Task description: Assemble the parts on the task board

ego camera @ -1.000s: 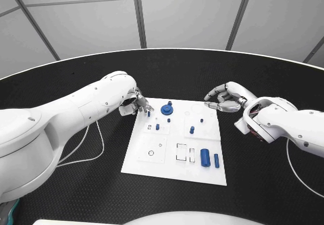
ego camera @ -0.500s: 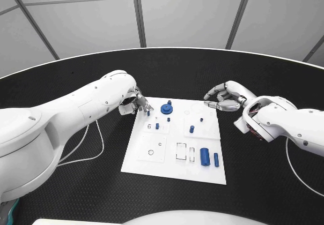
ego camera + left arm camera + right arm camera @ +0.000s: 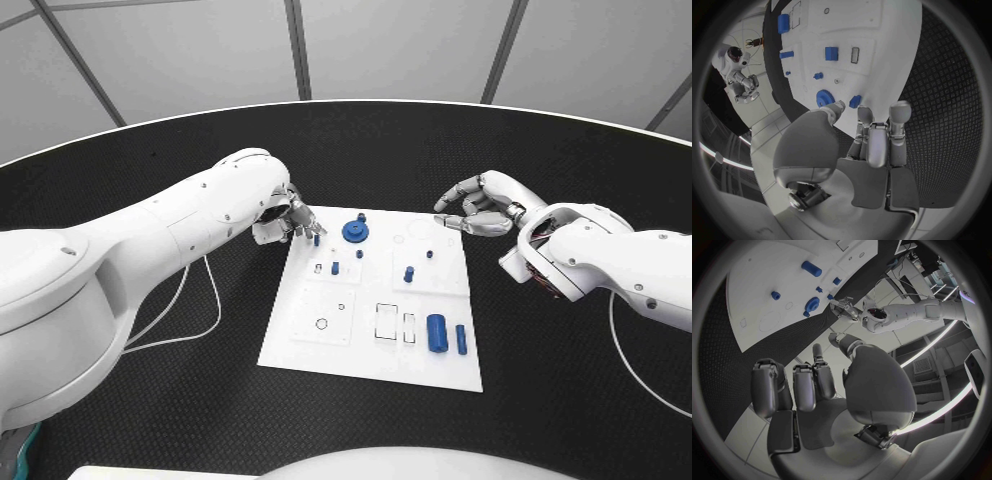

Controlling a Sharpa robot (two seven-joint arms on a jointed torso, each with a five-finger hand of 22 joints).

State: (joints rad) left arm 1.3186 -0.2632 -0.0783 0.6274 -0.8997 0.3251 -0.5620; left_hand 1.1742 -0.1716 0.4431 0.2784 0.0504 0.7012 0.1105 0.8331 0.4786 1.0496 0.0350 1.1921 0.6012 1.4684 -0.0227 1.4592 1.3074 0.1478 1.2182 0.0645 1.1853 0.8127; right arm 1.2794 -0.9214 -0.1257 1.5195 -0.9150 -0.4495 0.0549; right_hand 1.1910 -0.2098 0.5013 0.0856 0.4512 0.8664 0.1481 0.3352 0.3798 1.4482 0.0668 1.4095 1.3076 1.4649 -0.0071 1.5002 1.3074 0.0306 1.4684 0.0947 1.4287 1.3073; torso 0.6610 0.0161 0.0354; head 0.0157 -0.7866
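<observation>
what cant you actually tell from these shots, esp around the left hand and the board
- Left hand: the head view shows its back, and in the left wrist view the fingers cover the contact, so any held part is hidden.
- Task board: its black outlined recesses look empty.
- Right hand: curled fingers hide the palm.

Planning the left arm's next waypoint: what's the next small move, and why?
Probably close the left fingers on the small blue peg standing on the board. The fingertips seem to be open around the peg just over the board's far-left corner, near the round blue knob. I can't tell if a hole sits right under it. The right hand hangs off the board's far-right corner, holding nothing.
</observation>
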